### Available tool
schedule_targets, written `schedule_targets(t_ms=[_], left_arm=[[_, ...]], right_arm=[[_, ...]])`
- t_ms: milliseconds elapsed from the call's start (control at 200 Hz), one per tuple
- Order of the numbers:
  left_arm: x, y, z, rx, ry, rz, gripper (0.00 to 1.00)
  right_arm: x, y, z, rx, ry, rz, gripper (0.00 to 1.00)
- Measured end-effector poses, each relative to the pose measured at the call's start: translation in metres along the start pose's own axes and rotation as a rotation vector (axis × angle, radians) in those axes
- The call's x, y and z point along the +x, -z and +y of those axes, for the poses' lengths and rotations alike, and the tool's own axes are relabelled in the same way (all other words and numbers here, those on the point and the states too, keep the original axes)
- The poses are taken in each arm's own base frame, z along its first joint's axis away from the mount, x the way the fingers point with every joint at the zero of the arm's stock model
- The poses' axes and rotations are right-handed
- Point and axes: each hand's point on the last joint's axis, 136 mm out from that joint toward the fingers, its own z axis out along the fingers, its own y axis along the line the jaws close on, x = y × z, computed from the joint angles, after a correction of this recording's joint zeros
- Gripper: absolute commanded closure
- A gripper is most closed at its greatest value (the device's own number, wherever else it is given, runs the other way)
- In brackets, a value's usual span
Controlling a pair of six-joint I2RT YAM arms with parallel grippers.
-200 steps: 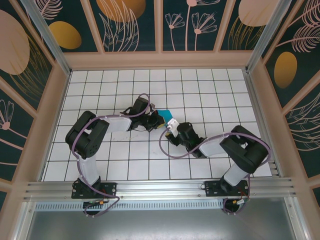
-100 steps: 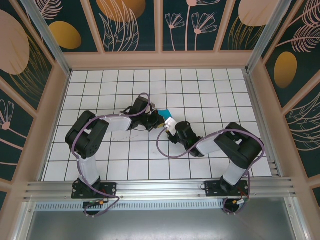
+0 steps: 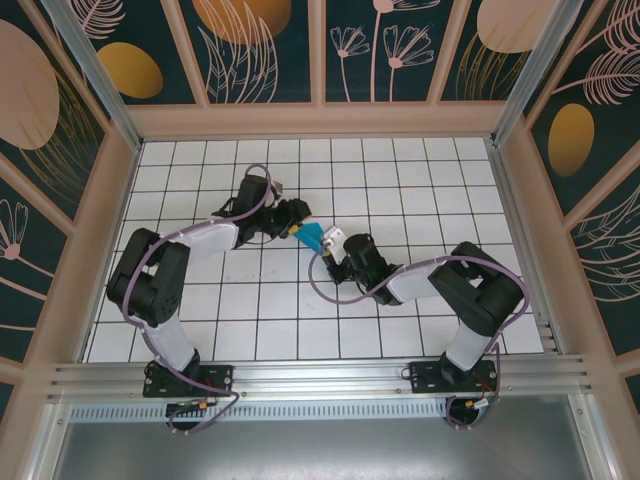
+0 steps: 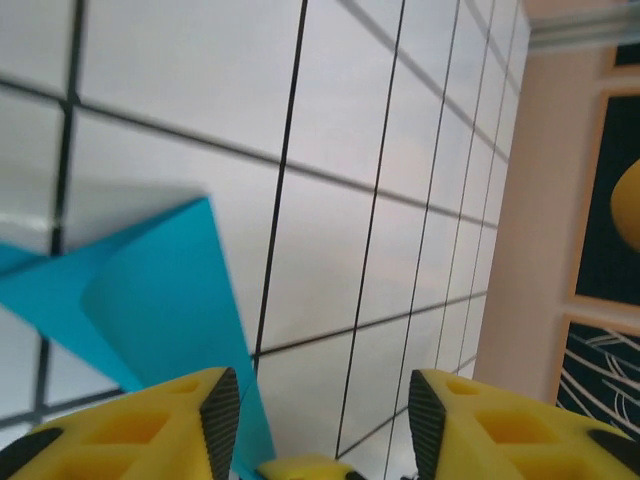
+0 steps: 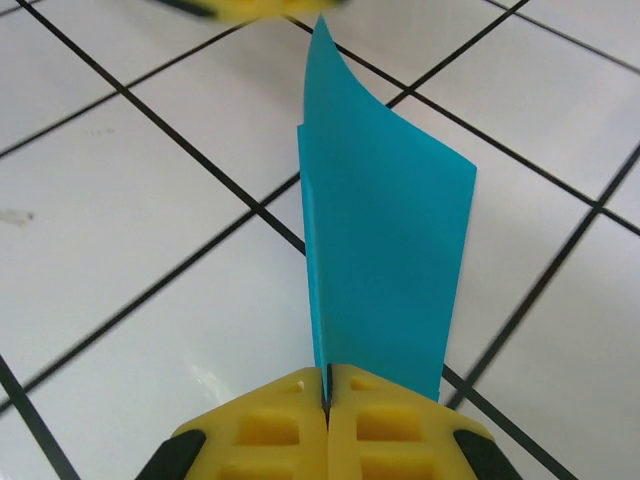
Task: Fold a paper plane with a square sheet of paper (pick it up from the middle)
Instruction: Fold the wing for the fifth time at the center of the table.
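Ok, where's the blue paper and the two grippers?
blue paper (image 5: 385, 260), right wrist view, its middle.
right gripper (image 5: 327, 385), right wrist view, between shut fingertips.
left gripper (image 4: 322, 405), left wrist view, between open fingertips.

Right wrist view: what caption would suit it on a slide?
The right hand pinches a folded teal paper upright above the white tiled table.

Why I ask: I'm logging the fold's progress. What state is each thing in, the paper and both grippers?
teal paper: folded into creased layers, standing on edge, one end pinched.
right gripper: shut on the teal paper.
left gripper: open, the paper's edge just inside one finger, not clamped.
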Motion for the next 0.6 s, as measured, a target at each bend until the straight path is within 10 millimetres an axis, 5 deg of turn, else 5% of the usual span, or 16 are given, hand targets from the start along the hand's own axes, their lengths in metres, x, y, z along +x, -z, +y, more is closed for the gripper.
schedule_targets(t_ms=[245, 595], left_arm=[[-0.015, 0.028, 0.012, -0.019, -0.022, -0.088, 0.46], [-0.007, 0.035, 0.039, -0.06, -0.04, -0.108, 0.47]], right_arm=[[0.0, -0.022, 0.011, -0.081, -0.197, 0.085, 0.99], [-0.003, -0.038, 0.025, -0.161, -0.359, 0.175, 0.98]])
